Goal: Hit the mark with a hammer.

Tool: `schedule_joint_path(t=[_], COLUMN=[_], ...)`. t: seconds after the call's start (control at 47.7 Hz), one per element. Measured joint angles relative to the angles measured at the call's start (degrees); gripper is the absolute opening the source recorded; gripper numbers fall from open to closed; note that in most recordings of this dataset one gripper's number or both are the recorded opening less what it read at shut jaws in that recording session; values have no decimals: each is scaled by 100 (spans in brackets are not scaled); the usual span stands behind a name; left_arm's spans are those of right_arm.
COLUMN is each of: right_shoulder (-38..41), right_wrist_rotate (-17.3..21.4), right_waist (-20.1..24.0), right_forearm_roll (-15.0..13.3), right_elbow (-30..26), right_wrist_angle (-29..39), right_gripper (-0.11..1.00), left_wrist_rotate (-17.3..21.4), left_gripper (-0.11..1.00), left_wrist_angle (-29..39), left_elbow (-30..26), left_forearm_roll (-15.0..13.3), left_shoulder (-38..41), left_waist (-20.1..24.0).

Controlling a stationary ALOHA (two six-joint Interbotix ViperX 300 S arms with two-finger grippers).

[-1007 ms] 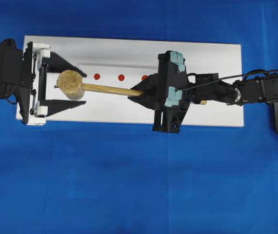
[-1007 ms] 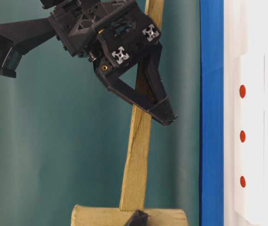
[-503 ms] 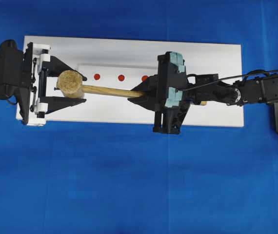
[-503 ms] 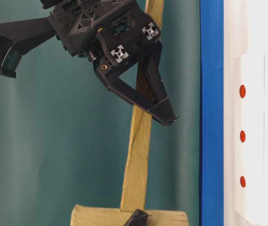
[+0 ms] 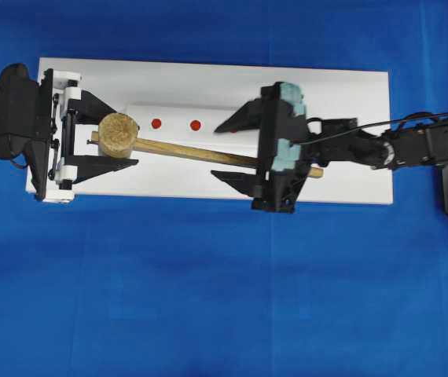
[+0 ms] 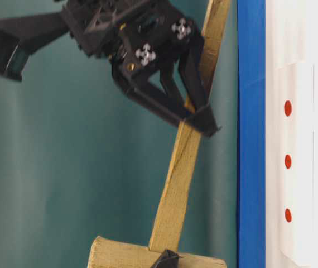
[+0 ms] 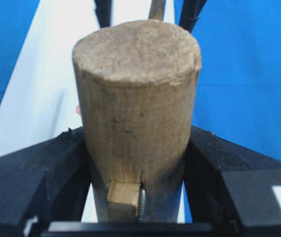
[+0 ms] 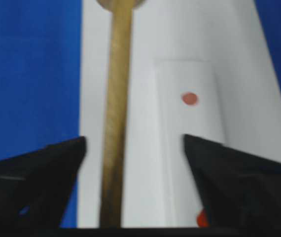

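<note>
Above the board [image 5: 208, 78] the hammer [image 5: 177, 149] is held lengthwise, its head between the left gripper [image 5: 102, 141] fingers, its handle running right between the right gripper's [image 5: 236, 149] spread fingers (3 dots [image 5: 195, 124] lie just behind).

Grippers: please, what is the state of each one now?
Left gripper: closed on the hammer head.
Right gripper: open, its fingers apart from the handle.

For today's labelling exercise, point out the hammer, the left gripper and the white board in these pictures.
hammer [image 5: 118, 134], overhead view, on the round end face of the wooden head.
left gripper [image 5: 108, 135], overhead view, midway between its fingertips, which clamp the head.
white board [image 5: 208, 78], overhead view, on a bare stretch near its far edge.
</note>
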Motion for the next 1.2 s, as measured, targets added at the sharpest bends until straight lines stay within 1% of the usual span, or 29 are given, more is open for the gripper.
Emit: schedule_joint_path(t=[0.042, 0.147, 0.294, 0.336, 0.44, 0.482, 0.545, 0.566, 0.671, 0.755, 0.797, 0.86, 0.923, 0.944, 1.028, 1.07, 1.133, 1.195], right_shoulder=[-79, -272, -404, -404, -404, -404, -404, -404, -404, -404, -404, -404, -404, -404, -404, -404, -404, -396], right_wrist_rotate=[0, 26, 26, 26, 18, 0, -18, -9, -26, -62, -97, -149, -167, -167, -176, -176, -176, -176], right_waist=[0, 18, 53, 62, 70, 70, 70, 70, 79, 79, 79, 79, 79, 70, 79, 79, 79, 79], right_forearm_roll=[0, 0, 0, 0, 0, 0, 0, -9, 0, -9, 0, -9, -9, -9, -18, -26, -79, -158], right_elbow=[88, 264, 325, 334, 334, 334, 325, 334, 334, 334, 325, 334, 334, 334, 334, 334, 325, 325], right_wrist_angle=[-62, -132, -149, -149, -149, -149, -149, -149, -167, -176, -185, -193, -193, -193, -229, -255, -290, -325], right_gripper=[93, 88, 88, 88, 88, 88, 88, 88, 88, 88, 88, 88, 88, 88, 88, 88, 88, 88], left_wrist_rotate=[-9, -9, -35, -105, -501, -765, -1283, -1556, -2672, -3709, -4359, -4966, -5739, -5924, -6583, -6785, -6987, -7031], left_gripper=[46, 46, 46, 46, 46, 46, 46, 46, 46, 46, 46, 46, 46, 46, 46, 46, 46, 46], left_wrist_angle=[-9, -9, -9, 0, -9, -9, 0, -9, 9, 53, 114, 176, 264, 290, 396, 422, 439, 448], left_elbow=[0, 0, 0, 0, 0, 0, 0, 0, -9, -26, -35, -44, -44, -44, -44, -44, -53, -70], left_forearm_roll=[-9, -9, -18, -35, -62, -62, -70, -62, -70, -70, -70, -88, -79, -79, -70, -70, -53, -44], left_shoulder=[9, 0, 9, 9, 9, 0, 0, 9, 0, 9, 9, 18, 18, 18, 18, 18, 18, 18], left_waist=[0, 0, 0, 0, 0, 0, 0, 0, 0, 9, 9, 18, 9, 9, 9, 0, -44, -88])
